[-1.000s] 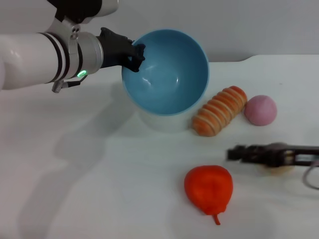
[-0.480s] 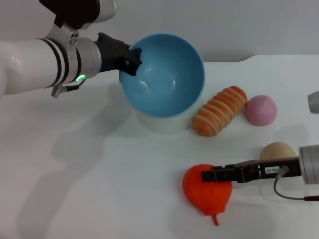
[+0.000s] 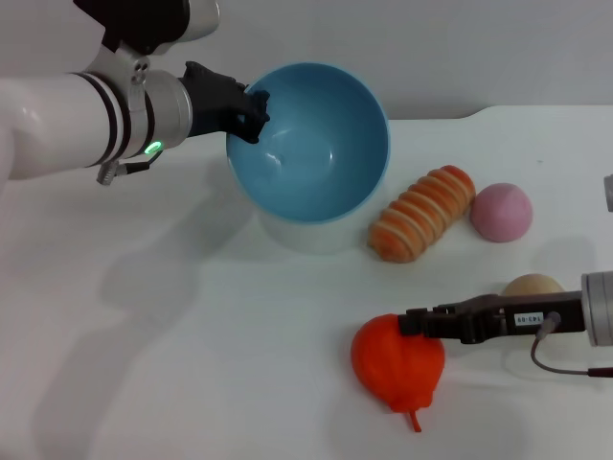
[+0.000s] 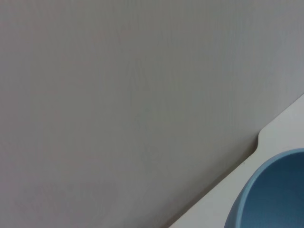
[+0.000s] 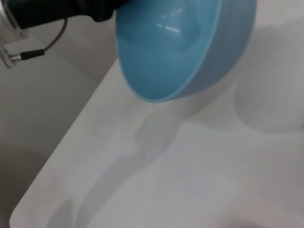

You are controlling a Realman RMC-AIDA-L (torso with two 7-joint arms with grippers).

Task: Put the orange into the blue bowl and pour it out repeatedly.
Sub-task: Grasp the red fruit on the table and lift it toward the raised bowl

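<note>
Left gripper (image 3: 251, 107) is clamped on the rim of the blue bowl (image 3: 311, 144), holding it raised off the white surface (image 3: 172, 345) and tipped so its empty inside faces forward. Beneath the bowl stands a white cylindrical object (image 3: 306, 235), partly hidden. Right gripper (image 3: 414, 323) reaches in from the right, low over the surface, its tip at the upper right edge of the orange (image 3: 396, 364); its jaws are partly open and closing; whether it touches can't be told. Orange lies on the surface near the front, well apart from the bowl. Striped bread loaf (image 3: 422, 213) lies just right of the bowl, pink ball (image 3: 501, 212) beside it, tan ball (image 3: 533, 285) just behind the right arm. Right wrist view shows the tilted bowl (image 5: 185, 45) from below.
</note>
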